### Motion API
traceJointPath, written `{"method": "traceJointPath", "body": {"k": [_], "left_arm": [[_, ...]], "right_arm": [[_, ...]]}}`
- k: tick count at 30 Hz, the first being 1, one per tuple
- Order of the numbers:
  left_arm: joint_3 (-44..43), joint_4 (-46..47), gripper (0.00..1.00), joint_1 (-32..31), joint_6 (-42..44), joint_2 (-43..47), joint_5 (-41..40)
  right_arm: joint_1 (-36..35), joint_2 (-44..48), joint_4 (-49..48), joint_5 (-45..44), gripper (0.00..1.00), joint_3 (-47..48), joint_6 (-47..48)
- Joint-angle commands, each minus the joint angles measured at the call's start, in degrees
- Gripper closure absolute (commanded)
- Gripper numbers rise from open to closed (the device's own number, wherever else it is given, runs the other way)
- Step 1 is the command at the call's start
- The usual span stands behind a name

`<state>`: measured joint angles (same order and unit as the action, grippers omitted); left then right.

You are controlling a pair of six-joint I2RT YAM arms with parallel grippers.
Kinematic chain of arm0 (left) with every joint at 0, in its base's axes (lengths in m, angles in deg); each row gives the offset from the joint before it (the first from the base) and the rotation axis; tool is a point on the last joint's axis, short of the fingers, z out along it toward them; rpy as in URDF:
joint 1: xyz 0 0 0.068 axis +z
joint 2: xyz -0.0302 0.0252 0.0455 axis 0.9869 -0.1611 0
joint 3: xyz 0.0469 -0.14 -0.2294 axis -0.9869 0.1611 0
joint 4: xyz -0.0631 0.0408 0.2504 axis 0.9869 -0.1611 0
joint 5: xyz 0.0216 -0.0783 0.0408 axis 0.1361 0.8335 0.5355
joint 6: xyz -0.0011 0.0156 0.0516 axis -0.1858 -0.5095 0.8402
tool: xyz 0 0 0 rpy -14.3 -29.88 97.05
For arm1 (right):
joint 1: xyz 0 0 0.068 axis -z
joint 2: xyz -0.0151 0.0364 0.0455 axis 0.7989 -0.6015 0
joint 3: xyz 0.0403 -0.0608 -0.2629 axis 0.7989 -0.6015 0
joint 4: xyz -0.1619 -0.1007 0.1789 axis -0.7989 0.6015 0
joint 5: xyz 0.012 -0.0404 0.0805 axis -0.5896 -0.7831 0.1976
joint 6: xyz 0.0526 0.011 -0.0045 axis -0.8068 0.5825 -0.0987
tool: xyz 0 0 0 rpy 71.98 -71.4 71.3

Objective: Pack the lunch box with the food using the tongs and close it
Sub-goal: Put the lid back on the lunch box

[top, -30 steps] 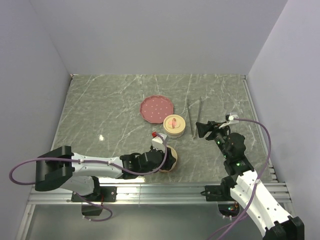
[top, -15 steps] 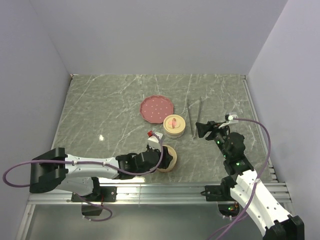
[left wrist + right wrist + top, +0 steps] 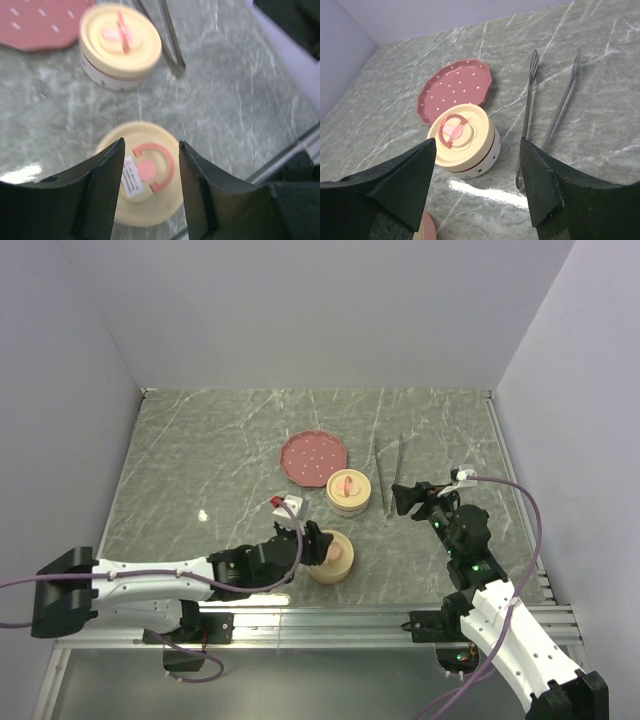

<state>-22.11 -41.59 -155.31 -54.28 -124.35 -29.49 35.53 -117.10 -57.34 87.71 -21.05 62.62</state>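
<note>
Silvery tongs (image 3: 526, 120) lie flat on the grey-green marble table (image 3: 600, 150). Their tips spread toward 12 o'clock and the joined end points toward 6, just beside the closed cream box (image 3: 462, 142) at its 3 o'clock. Neither of your grippers touches them.

Your right gripper (image 3: 477, 141) stands with jaws wide and nothing between them, near the joined end and facing the box. Your left gripper (image 3: 151, 144) has jaws about half spread, holds nothing and is poised over a loose cream lid (image 3: 150, 172) with a pink ring handle. It does not touch that lid.

The lid sits at 7 o'clock of the box, apart from it. The pink plate (image 3: 455, 90) lies just beside the box at 11 o'clock.
</note>
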Motion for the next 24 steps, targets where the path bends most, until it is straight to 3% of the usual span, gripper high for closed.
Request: {"method": "traceJointPath", "body": {"k": [1,8,11,20,24], "left_arm": [[1.1,2.3,0.47,1.3,4.7,5.1,-7.5],[4.3,9.0,0.45,17.8,8.9,8.2,2.4],[4.6,12.1,0.44,28.0,10.8,7.7,6.9],[0.1,19.8,0.44,53.2,11.9,-3.2,25.6],[-3.1,20.2,0.42,60.0,12.6,-8.6,27.0]], "right_arm": [[-0.3,-0.1,-1.5,-1.2,0.25,-0.1,0.0],[-0.3,-2.4,-2.5,-1.6,0.25,0.3,0.1],[-0.3,-3.9,-3.1,-2.4,0.25,0.7,0.2],[-0.2,-7.0,-3.0,-6.9,0.25,2.8,0.1],[-0.3,-6.9,-2.2,-9.4,0.24,4.5,0.8]]}}
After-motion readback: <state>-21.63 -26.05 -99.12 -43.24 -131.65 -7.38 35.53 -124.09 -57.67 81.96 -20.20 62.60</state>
